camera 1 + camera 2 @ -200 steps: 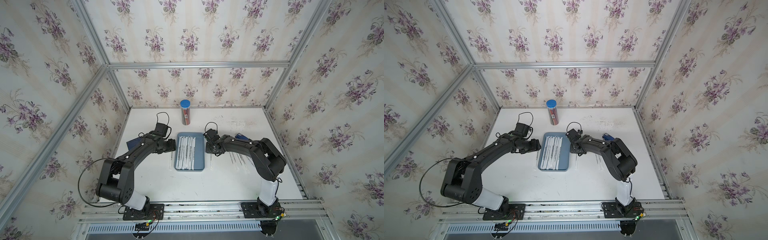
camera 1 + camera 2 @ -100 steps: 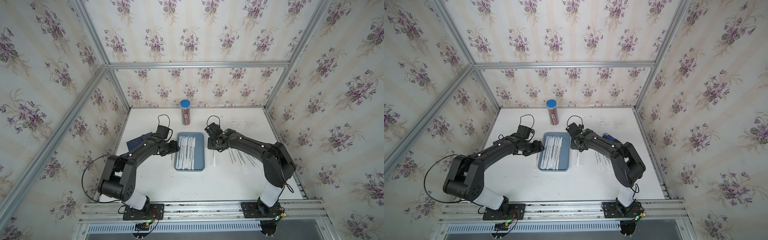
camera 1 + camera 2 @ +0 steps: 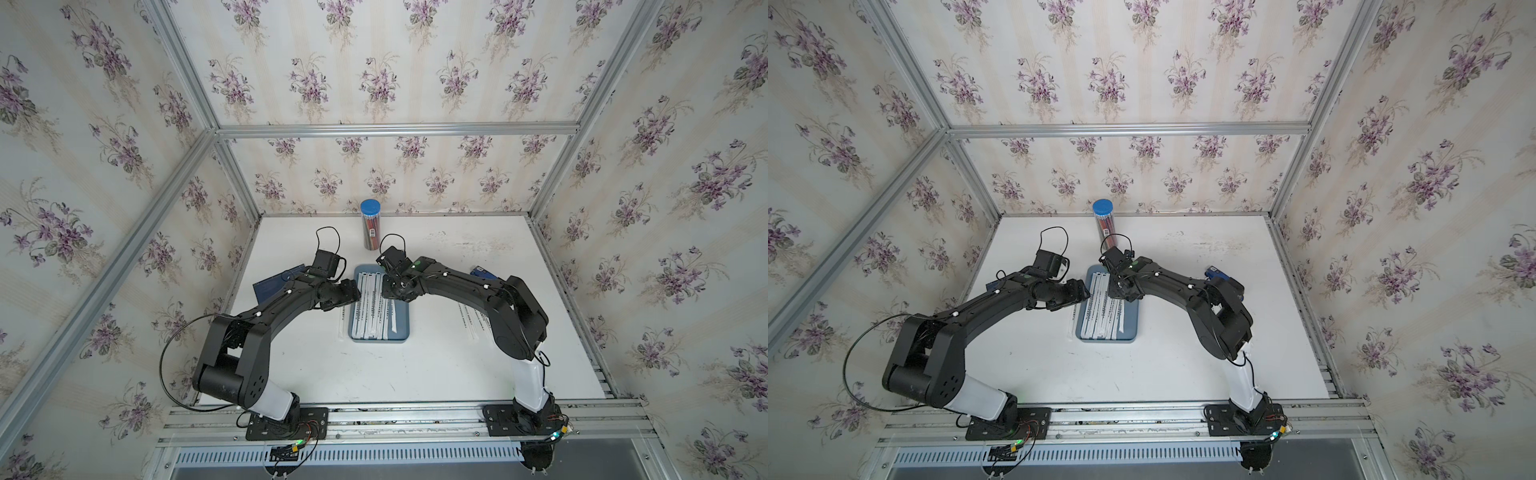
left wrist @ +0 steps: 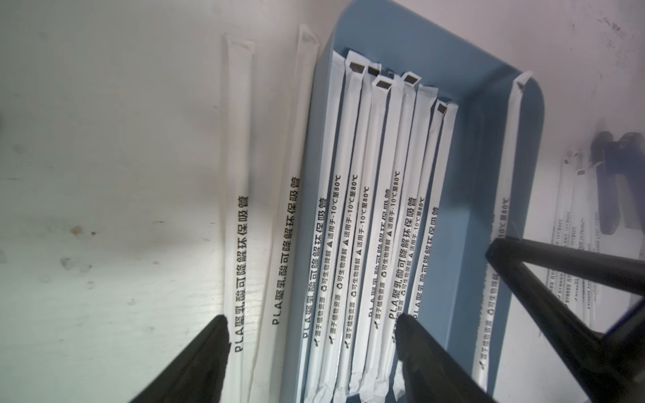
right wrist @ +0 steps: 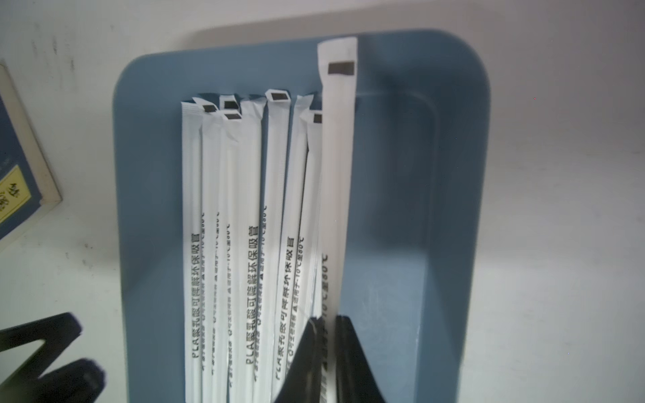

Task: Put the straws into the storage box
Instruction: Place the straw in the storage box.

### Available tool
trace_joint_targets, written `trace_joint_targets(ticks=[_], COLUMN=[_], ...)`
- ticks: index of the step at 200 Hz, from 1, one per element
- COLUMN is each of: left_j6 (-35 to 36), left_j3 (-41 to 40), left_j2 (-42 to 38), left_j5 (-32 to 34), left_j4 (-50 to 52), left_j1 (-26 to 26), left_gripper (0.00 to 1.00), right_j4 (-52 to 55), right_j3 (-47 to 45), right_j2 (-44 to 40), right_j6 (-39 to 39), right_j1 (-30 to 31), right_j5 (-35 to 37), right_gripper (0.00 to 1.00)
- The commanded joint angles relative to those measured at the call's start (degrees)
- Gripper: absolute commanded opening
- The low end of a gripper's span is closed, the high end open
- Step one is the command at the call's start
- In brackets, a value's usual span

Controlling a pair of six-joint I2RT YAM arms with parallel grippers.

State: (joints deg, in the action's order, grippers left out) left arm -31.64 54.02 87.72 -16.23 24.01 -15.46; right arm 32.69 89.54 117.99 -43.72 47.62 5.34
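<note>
Over the storage box [image 5: 457, 174], one straw [image 5: 336, 174] is ready to go down.

My right tool [image 5: 326, 322] is pinched closed on that straw around its middle. It holds the straw lengthwise above the box's bare half, beside the bundle of straws [image 5: 244, 181] already lying inside. The far tip appears to reach the box's far rim. I judge I should draw it back slightly, lower it until it lies flat below the rim, and only then let go; released from height, it could end up propped on the wall. My left tool [image 4: 310, 322] hangs open across the box's opposite long wall, with two loose straws [image 4: 237, 209] on the counter [image 4: 104, 174] just outside it. Further straws [image 4: 560, 223] wait on the counter beyond the box's other side.
</note>
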Motion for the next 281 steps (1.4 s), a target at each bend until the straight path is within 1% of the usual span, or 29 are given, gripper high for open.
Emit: trace_joint_targets(ticks=[1, 18, 30, 119, 142, 152, 166, 178, 198, 235, 252, 269, 281], left_j6=[3.0, 3.8, 4.1, 4.1, 4.4, 4.6, 5.1, 5.5, 5.8, 6.8, 6.9, 6.8, 6.8], left_j3=[1.4, 2.0, 2.3, 2.3, 2.5, 2.7, 3.5, 3.7, 3.6, 4.6, 5.0, 6.6, 8.5], left_j2=[-1.0, -1.6, -1.9, -1.2, -1.4, -1.3, -0.8, -0.6, -0.8, 1.1, 2.6, 5.0, 7.1], left_j5=[4.8, 6.5, 7.0, 5.5, 5.7, 5.8, 6.1, 6.1, 6.0, 5.9, 6.4, 8.2, 9.2], left_j4=[3.4, 4.6, 5.1, 4.6, 5.0, 5.4, 6.7, 7.3, 7.8, 9.7, 10.2, 11.6, 12.6], left_j1=[0.3, 0.3, 0.4, 0.4, 0.4, 0.4, 0.5, 0.5, 1.2, 2.1, 2.1, 2.0, 1.8], left_gripper=[0.79, 0.83, 0.84, 0.84, 0.83, 0.83, 0.81, 0.79, 0.76, 0.65, 0.62, 0.56, 0.56], right_j4=[-0.7, -0.9, -1.3, -1.2, -1.0, -0.8, -0.3, 0.0, 0.5, 1.5, 0.9, -0.3, -1.0], right_j3=[0.4, 0.0, -0.6, 0.9, 0.8, 0.9, 1.0, 1.1, 1.1, 0.2, -1.3, -3.1, -4.2], right_j2=[1.8, 2.8, 3.2, 5.6, 5.3, 5.0, 4.3, 3.6, 2.1, -1.6, -3.8, -6.1, -7.6], right_j6=[-0.7, -0.9, -1.0, -2.5, -2.4, -2.2, -1.5, -1.0, -0.5, 0.5, 0.7, 0.6, 0.6], right_j1=[0.0, 0.0, 0.0, 0.5, 0.4, 0.5, 0.4, 0.4, 0.4, 0.4, 0.0, -0.5, -0.8], right_j5=[0.8, 0.9, 0.9, 1.7, 2.1, 2.3, 2.7, 3.0, 3.0, 3.7, 3.9, 3.4, 3.7], right_gripper=[0.13, 0.13, 0.13, 0.14, 0.16, 0.19, 0.25, 0.27, 0.28, 0.28, 0.28, 0.28, 0.28])
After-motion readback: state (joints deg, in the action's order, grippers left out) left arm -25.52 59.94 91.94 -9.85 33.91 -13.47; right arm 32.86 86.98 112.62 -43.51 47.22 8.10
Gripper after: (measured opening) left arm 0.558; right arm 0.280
